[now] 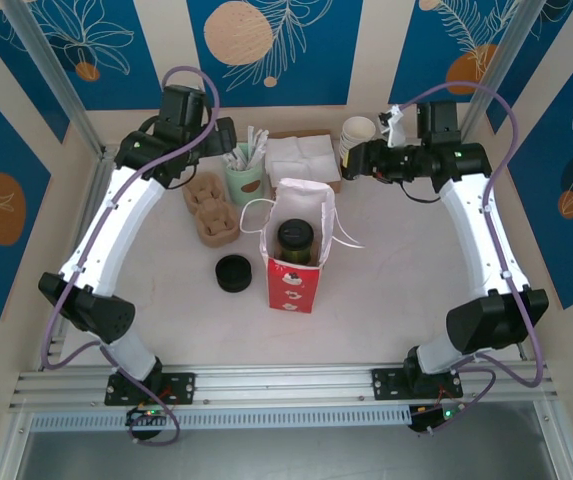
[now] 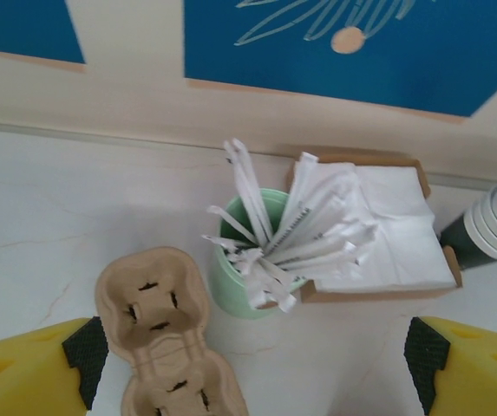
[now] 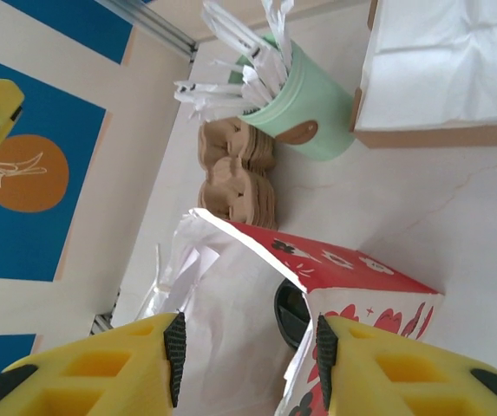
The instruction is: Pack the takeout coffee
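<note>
With the takeout coffee standing inside the red bag, and the left tool and right tool both released and empty, we judged the bag best left unnudged.

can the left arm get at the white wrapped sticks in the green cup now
Probably yes: the left gripper hangs open above the green cup, the wrapped sticks stick up uncovered, and the cup carrier sits beside it, not over it.
</note>
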Robot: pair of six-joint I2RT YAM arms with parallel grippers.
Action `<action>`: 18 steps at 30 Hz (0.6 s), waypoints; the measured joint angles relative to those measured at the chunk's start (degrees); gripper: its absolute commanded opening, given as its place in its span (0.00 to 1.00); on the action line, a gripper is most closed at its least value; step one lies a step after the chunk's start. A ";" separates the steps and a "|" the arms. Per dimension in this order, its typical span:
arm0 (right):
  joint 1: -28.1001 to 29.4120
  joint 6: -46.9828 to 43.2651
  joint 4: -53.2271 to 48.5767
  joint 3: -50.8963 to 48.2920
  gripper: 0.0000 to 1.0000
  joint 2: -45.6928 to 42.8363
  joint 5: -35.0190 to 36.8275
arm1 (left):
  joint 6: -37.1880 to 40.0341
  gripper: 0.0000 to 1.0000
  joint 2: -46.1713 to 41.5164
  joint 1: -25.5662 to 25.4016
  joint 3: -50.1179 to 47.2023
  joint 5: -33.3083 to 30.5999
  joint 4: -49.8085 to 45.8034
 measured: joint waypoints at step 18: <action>-0.81 10.01 0.79 8.04 0.44 6.19 3.63 | -6.97 0.88 -0.74 9.70 -9.49 8.55 0.55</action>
